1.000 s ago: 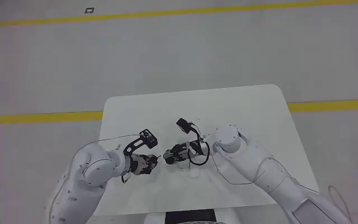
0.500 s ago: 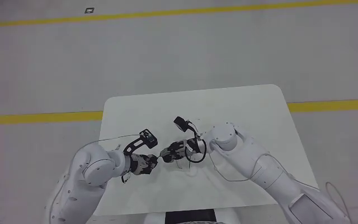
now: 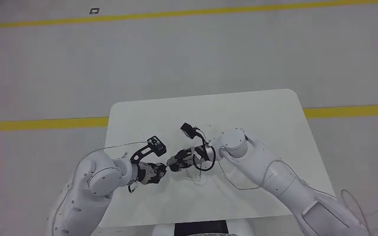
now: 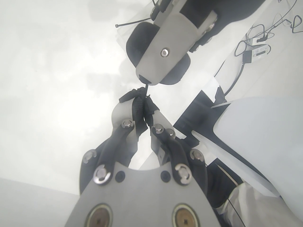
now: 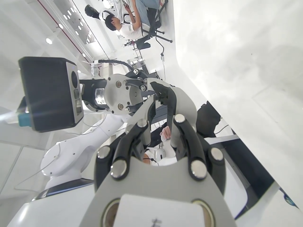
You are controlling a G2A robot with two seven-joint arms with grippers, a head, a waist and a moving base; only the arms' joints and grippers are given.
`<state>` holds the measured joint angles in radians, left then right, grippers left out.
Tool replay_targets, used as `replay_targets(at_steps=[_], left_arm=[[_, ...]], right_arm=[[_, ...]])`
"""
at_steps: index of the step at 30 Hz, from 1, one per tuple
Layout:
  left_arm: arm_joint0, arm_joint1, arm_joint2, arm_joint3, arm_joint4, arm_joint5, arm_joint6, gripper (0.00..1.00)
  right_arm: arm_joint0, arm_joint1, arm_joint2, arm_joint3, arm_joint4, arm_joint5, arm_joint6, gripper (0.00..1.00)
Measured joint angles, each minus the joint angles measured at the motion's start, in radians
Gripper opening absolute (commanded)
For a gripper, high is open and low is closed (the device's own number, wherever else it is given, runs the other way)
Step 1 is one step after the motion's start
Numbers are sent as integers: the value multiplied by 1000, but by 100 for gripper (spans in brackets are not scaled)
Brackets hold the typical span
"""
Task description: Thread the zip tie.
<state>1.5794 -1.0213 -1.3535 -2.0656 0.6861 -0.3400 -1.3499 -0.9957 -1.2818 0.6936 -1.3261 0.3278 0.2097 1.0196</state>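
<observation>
A thin black zip tie (image 4: 147, 90) runs in a short span between the two grippers' tips, above the white table (image 3: 254, 112). My left gripper (image 4: 144, 101) is shut on one end of it, the strand pinched between its black pads. My right gripper (image 4: 144, 81) meets it tip to tip from the opposite side, with the tie's other end entering its closed tip. From the top view, the left gripper (image 3: 160, 171) and right gripper (image 3: 173, 164) touch left of the table's middle. In the right wrist view my right gripper (image 5: 157, 93) converges just in front of the left gripper's wrist (image 5: 123, 95).
Two loose black zip ties (image 4: 132, 22) lie on the table beyond the right gripper. The table's front edge (image 3: 177, 221) is close below both arms. Open tabletop stretches toward the back and right.
My right gripper has moved left toward the left gripper until their tips meet. The left arm has stayed still.
</observation>
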Motion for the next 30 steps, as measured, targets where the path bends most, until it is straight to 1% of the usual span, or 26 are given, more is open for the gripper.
replay_targets(at_steps=[3,9,11,20,21,22,23,24,30], left_arm=[[0,0,0,0,0,0,0,0],[0,0,0,0,0,0,0,0],[0,0,0,0,0,0,0,0],[0,0,0,0,0,0,0,0],[0,0,0,0,0,0,0,11],[0,0,0,0,0,0,0,45],[0,0,0,0,0,0,0,98],[0,0,0,0,0,0,0,100],[0,0,0,0,0,0,0,100]], right_arm=[[4,-2,-4,4,0,2,5,13],[6,-5,-8,10,1,2,8,8],[6,-6,-9,12,1,2,8,0],[5,-7,-10,15,-11,3,7,0],[4,-7,-10,15,-12,2,7,0],[3,-6,-8,14,-13,1,6,0],[1,-5,-5,13,-14,-1,3,0],[-1,-5,-3,12,-14,-3,1,0],[-25,7,32,-3,-19,-31,-23,0]])
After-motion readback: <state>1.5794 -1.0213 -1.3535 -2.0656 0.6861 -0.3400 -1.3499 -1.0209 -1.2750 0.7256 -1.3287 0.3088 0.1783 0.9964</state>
